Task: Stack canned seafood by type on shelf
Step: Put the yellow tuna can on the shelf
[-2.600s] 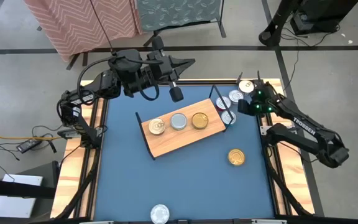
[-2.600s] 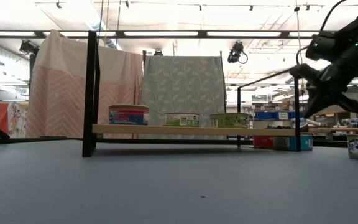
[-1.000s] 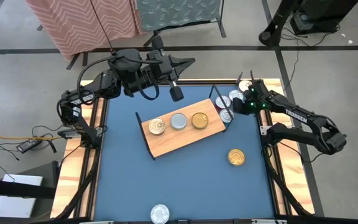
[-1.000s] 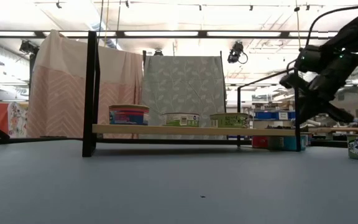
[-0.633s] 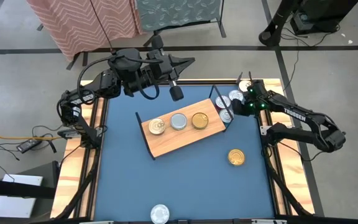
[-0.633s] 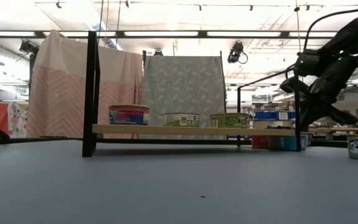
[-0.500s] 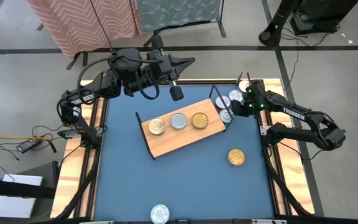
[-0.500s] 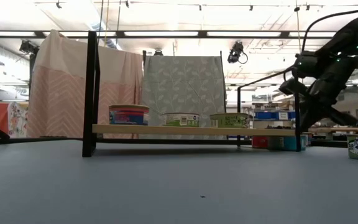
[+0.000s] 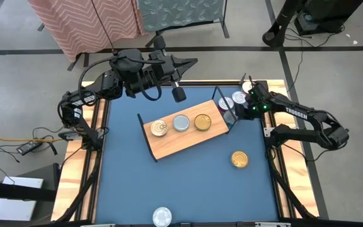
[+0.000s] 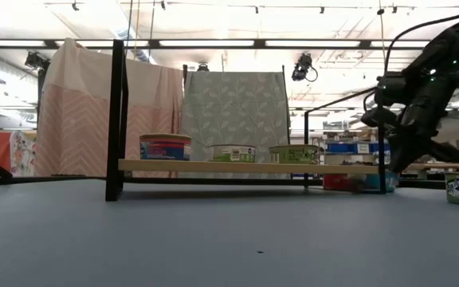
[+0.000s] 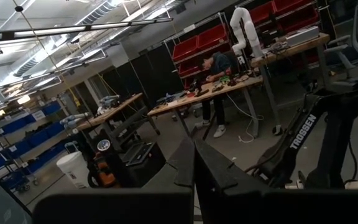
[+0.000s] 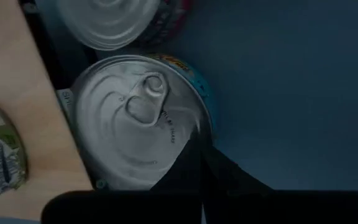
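The light-wood shelf lies aslant mid-table. Three tins rest on it: a patterned gold one, a silver one and a gold one. Silver-lidded tins stand on the blue table by the shelf's right end frame. My right gripper is shut and slants down over one of them, a pull-tab tin with a blue side label. My left gripper is shut and held high over the table's far edge, with nothing in it. My right gripper's shut fingers slant down from the table's right side. Their tips lie over the edge of the pull-tab tin's lid. The tin stands flat on the table. I cannot tell whether the tips touch it.
A gold tin stands alone on the table right of centre. A silver one is at the near edge. The shelf's black wire end frame rises right beside my right gripper. Another silver tin sits just beyond.
My right gripper has tipped more steeply downward and come a little lower toward the silver tins at the shelf's right end. It has stayed shut. The tins and the shelf have not moved.
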